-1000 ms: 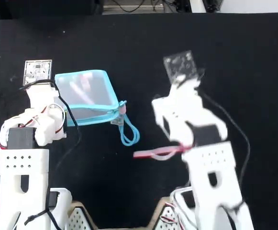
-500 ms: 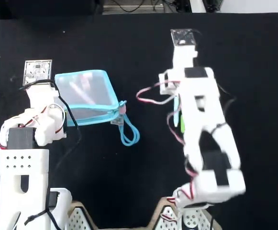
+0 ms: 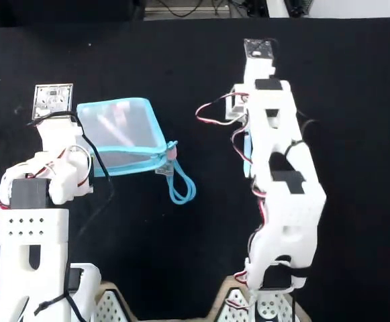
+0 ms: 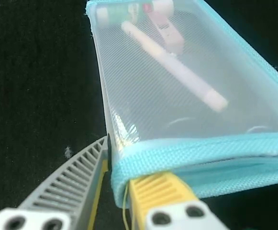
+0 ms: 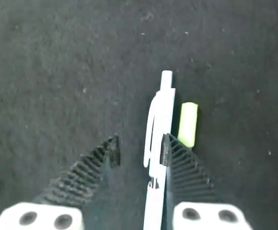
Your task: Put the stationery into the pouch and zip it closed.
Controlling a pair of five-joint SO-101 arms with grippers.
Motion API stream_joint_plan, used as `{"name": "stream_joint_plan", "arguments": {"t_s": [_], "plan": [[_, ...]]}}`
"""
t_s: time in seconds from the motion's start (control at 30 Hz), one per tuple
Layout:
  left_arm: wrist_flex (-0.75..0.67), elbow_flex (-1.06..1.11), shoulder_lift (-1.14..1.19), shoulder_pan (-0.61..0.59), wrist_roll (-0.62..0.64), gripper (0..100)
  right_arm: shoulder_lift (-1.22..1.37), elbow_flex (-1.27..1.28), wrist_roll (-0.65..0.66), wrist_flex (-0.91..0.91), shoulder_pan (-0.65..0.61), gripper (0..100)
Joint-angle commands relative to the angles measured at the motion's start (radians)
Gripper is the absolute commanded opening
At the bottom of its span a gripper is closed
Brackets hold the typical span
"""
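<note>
A clear mesh pouch [image 3: 122, 134] with turquoise trim lies left of centre, its zipper loop [image 3: 180, 184] trailing toward the middle. Inside it lie a pale pink pen [image 4: 170, 62] and small pink and white items [image 4: 153, 12]. My left gripper [image 4: 116, 167] is shut on the pouch's [image 4: 177, 105] trimmed corner. A white pen [image 5: 159, 124] lies on the black mat beside a short lime-green piece [image 5: 188, 123]. My right gripper [image 5: 139, 149] hovers open over the pen, which sits just inside one finger [image 5: 173, 153]. From above, the right arm [image 3: 275, 134] covers most of the pen [image 3: 246, 151].
Black mat [image 3: 356, 100] covers the whole table. Red and white cables [image 3: 211, 111] loop off the right arm toward the pouch side. Both arm bases [image 3: 30, 255] stand at the near edge. Open mat lies between pouch and right arm.
The right arm moved a little farther out and settled low over the white pen. The left arm and pouch kept still.
</note>
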Motion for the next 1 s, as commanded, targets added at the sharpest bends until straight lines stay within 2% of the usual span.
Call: {"name": "stream_joint_plan", "arguments": {"t_s": [0.0, 0.47, 0.53, 0.6, 0.97], "plan": [[-0.011, -0.005, -0.011, -0.004, -0.002, 3, 0.025, -0.11, -0.012, -0.002, 0.029, 14.0], [-0.006, -0.005, -0.011, -0.004, -0.002, 3, 0.199, -0.263, -0.005, 0.008, 0.054, 13.6], [-0.006, -0.005, -0.011, -0.004, -0.002, 3, 0.203, -0.271, 0.032, 0.021, 0.054, 9.3], [-0.006, -0.005, -0.011, -0.004, -0.002, 3, 0.197, -0.28, 0.08, 0.04, 0.054, 0.3], [-0.005, -0.005, -0.011, -0.004, -0.002, 3, 0.124, -0.282, 0.1, 0.189, 0.046, 1.0]]}}
